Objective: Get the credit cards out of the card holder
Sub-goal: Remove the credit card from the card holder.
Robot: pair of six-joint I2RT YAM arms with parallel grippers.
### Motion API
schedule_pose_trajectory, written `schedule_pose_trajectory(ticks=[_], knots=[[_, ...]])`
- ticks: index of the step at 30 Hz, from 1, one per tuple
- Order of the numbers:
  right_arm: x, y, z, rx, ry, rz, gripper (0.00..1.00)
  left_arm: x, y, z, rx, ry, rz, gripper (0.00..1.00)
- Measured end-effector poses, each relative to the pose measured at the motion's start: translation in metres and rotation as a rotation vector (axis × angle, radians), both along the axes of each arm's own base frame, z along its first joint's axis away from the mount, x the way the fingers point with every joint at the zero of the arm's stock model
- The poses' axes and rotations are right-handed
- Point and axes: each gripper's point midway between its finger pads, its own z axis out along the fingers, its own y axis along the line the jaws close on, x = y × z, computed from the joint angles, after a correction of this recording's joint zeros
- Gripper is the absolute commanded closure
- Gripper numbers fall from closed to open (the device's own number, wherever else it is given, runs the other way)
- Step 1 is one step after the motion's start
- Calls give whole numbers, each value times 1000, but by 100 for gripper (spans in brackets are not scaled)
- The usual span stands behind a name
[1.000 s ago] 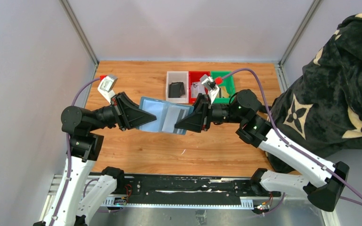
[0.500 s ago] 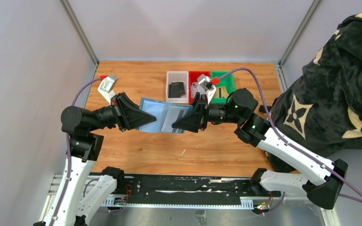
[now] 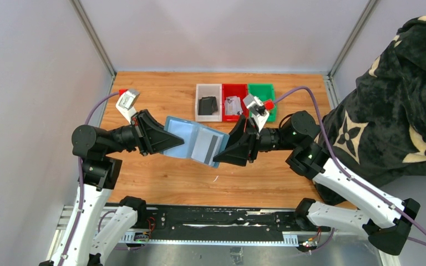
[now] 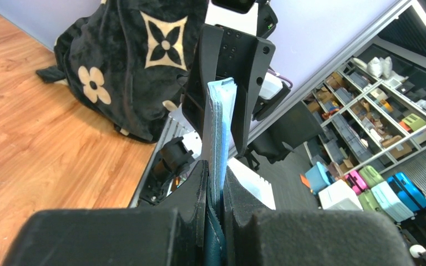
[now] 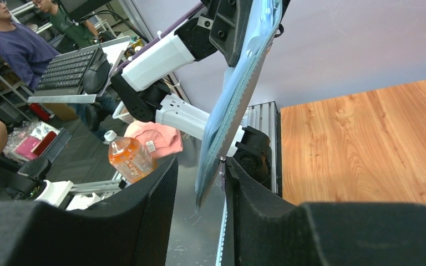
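The teal-blue card holder (image 3: 184, 137) is held open in the air above the wooden table, its light blue inside facing up. A grey credit card (image 3: 209, 147) sits in its right half. My left gripper (image 3: 169, 140) is shut on the holder's left edge; in the left wrist view (image 4: 215, 172) the holder (image 4: 219, 119) stands edge-on between its fingers. My right gripper (image 3: 221, 158) is at the holder's near right corner. In the right wrist view (image 5: 199, 166) its jaws are apart, with the holder's edge (image 5: 238, 94) between them, close to the right finger.
At the back of the table stand a white bin (image 3: 201, 90) with a black wallet (image 3: 207, 105), a red bin (image 3: 234, 90) with small items, and a green bin (image 3: 263, 89). A black floral garment (image 3: 399, 111) lies at the right edge.
My right arm has drawn back to the right and toward the near side. Its gripper now sits at the holder's near right corner, and the holder's right half has tilted down. The left arm is still.
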Motion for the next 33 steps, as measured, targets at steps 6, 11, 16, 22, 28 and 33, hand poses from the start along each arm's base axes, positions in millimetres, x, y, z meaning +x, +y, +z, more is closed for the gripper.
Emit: schedule_pose_trajectory(ticks=[6,11,16,22,28,33], knots=[[-3,-1,-1,-5,-13,14,73,-1,0,0,1,0,-3,100],[-5,-2,-2,-8,-15,28,73,-1,0,0,3,-1,-6,100],[-8,-2,-3,-10,-18,43,75,-2,0,-1,4,-1,-9,100],[-8,-2,-3,-12,-19,46,85,-2,0,-1,4,-1,-9,100],[-2,2,-11,-39,-9,32,87,-2,0,-1,3,-1,-8,100],[8,5,-17,-65,0,-19,82,-1,0,0,2,-1,-4,100]])
